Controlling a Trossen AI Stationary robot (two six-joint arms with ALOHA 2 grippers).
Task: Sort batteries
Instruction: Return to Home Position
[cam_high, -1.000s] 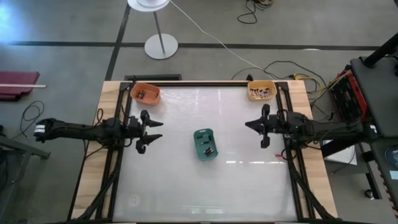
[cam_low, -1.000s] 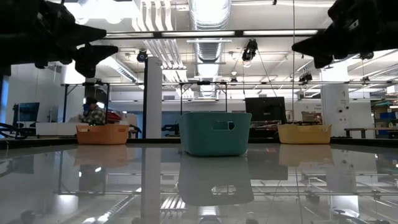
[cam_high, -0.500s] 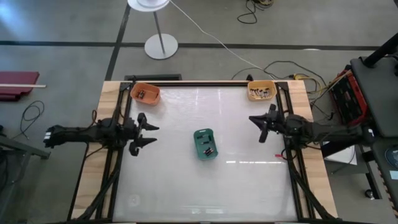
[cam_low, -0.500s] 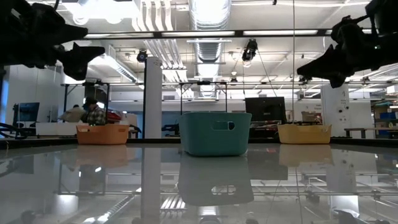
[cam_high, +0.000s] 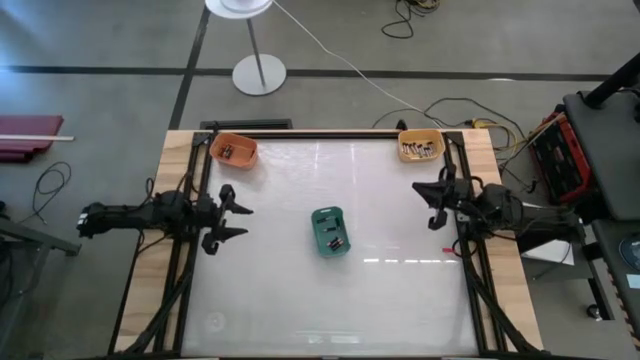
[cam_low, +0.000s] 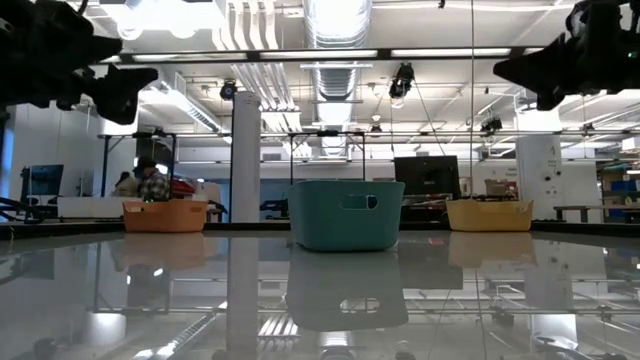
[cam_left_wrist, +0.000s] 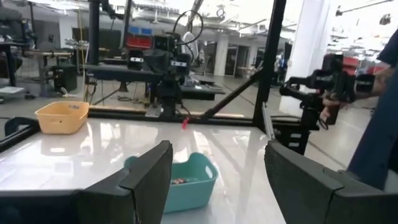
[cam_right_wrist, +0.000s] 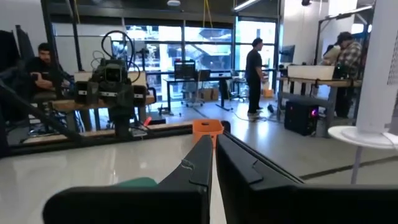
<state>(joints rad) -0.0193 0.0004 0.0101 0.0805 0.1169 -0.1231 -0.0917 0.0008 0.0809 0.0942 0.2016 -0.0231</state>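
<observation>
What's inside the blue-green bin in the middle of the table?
From above, the teal bin holds a few small dark batteries. In the low view its wall hides them. I cannot count them exactly.

1. High view: grey concrete floor (cam_high: 100, 120) fills the upper part of the frame, crossed by a dark stripe (cam_high: 450, 75).
2. A white floor stand (cam_high: 259, 74) with a round base sits at upper centre. A white cable (cam_high: 340, 60) runs from it toward the right.
3. Low view: ceiling ducts (cam_low: 335, 20) and strip lights (cam_low: 440, 52) span the top, and a white column (cam_low: 245, 150) stands left of centre.
4. A person (cam_low: 152, 183) (seated, it seems) shows at middle left.
5. Right wrist view: tall windows (cam_right_wrist: 180, 53) line the back wall at upper centre.
</observation>
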